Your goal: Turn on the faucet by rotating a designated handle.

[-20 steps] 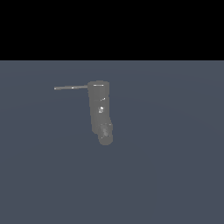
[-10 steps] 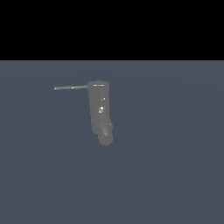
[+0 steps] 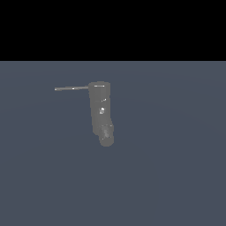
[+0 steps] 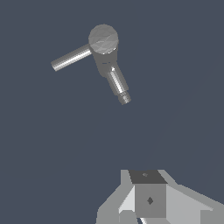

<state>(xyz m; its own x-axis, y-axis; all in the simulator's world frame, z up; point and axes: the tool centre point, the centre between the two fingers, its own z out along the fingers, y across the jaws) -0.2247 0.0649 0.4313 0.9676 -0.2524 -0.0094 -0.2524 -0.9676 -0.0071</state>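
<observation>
Exterior view shows just the grey floor (image 3: 176, 185) and the faucet (image 3: 99, 108) standing mid-scene, handle (image 3: 71, 88) poking off its top toward that view's left. The gripper (image 4: 148, 201) is well apart from it, can't tell if its fingers are spread. Looks like the approach step; next it needs to reach the handle.

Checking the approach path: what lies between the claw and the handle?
Nothing: in the wrist view only bare floor separates the claw from the handle.
</observation>
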